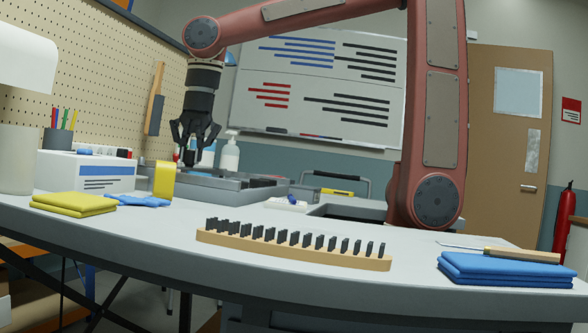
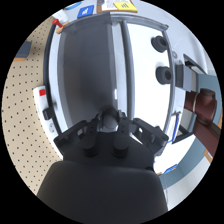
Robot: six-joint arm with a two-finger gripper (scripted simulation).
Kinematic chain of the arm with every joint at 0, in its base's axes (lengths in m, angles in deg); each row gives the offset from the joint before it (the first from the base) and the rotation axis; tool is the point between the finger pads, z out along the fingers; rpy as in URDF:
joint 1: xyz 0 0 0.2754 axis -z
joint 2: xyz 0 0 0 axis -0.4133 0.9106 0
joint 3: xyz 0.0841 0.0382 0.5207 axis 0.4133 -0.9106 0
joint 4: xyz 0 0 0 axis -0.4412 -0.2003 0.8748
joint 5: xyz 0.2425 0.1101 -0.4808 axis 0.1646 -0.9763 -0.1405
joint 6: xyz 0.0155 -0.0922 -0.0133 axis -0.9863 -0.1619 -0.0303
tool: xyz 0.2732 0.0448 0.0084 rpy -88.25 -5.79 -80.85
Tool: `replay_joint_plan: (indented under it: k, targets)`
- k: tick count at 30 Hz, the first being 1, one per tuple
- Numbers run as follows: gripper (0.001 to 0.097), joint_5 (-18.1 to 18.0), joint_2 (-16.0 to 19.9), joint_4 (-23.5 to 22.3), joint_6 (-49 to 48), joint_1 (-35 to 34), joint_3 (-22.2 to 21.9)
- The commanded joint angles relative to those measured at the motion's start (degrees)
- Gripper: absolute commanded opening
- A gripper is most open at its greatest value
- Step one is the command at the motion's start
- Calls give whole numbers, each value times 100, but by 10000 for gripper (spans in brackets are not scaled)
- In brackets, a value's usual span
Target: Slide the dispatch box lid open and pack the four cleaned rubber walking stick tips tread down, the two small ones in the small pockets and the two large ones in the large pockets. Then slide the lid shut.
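Note:
My gripper (image 1: 190, 159) (image 2: 110, 117) hangs over the left end of the grey dispatch box (image 1: 223, 186), just above its smoked lid (image 2: 87, 69). A round grey knob (image 2: 109, 121) on the lid sits gripped between its fingers. The lid covers the left half of the box. On a white tray area to the right, two black rubber tips (image 2: 159, 43) (image 2: 165, 75) stand apart, hollow side up. Another tip shows partly behind the gripper's right finger.
Behind the box stand a pegboard wall (image 1: 99, 74), bottles (image 1: 229, 153) and a whiteboard. A yellow block (image 1: 164, 179) and blue gloves (image 1: 138, 200) lie left of the box. A wooden rack of black pegs (image 1: 293, 245) lies at the front. The arm's base (image 1: 429, 198) stands right.

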Motion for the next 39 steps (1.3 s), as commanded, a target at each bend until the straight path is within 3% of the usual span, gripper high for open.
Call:
replay_joint_plan:
  k: [1, 13, 39]
  targets:
    - [310, 0, -2, 1, 0, 0, 5]
    - [80, 0, -2, 1, 0, 0, 5]
    - [80, 14, -210, 1, -38, -38, -218]
